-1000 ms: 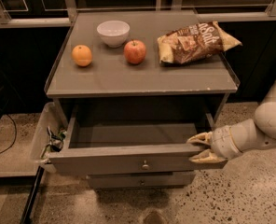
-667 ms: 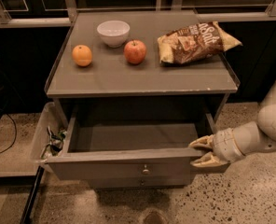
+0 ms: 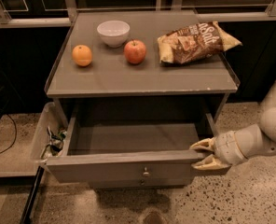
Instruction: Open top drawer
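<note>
The top drawer (image 3: 124,168) is a wide grey drawer with a small round brass knob (image 3: 146,173) at its front centre. It stands pulled well out of the grey cabinet, and its plain grey inside (image 3: 133,138) shows nothing in it. My gripper (image 3: 202,155) is at the right end of the drawer front. One pale finger lies over the top edge and the other against the front face, so it holds that corner. A slimmer drawer front (image 3: 140,183) shows just below.
On the cabinet top (image 3: 142,80) are an orange (image 3: 82,55), a white bowl (image 3: 113,32), a red apple (image 3: 135,51) and a brown chip bag (image 3: 196,42). A pale bin (image 3: 41,136) with cables stands left of the drawer. The floor is speckled.
The drawer has slid further out toward the camera, and my gripper has moved with its right front corner.
</note>
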Controlling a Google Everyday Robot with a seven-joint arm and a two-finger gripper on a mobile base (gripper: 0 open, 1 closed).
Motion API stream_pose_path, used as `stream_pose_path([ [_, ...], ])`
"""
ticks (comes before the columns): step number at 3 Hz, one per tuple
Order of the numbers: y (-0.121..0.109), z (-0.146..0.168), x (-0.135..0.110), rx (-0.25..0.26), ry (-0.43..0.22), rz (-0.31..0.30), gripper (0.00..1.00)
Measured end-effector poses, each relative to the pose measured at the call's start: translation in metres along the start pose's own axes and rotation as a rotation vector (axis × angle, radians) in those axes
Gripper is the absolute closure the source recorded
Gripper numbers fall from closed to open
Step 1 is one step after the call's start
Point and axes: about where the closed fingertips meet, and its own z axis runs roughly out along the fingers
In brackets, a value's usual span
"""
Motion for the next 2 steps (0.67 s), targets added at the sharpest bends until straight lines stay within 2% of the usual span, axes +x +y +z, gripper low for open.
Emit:
stream_pose_path([
  [1,0.0,0.0,0.0,0.0,0.0,0.0,0.6],
  [2,-0.01,0.003,-0.005,-0.008,-0.006,0.003,0.37],
])
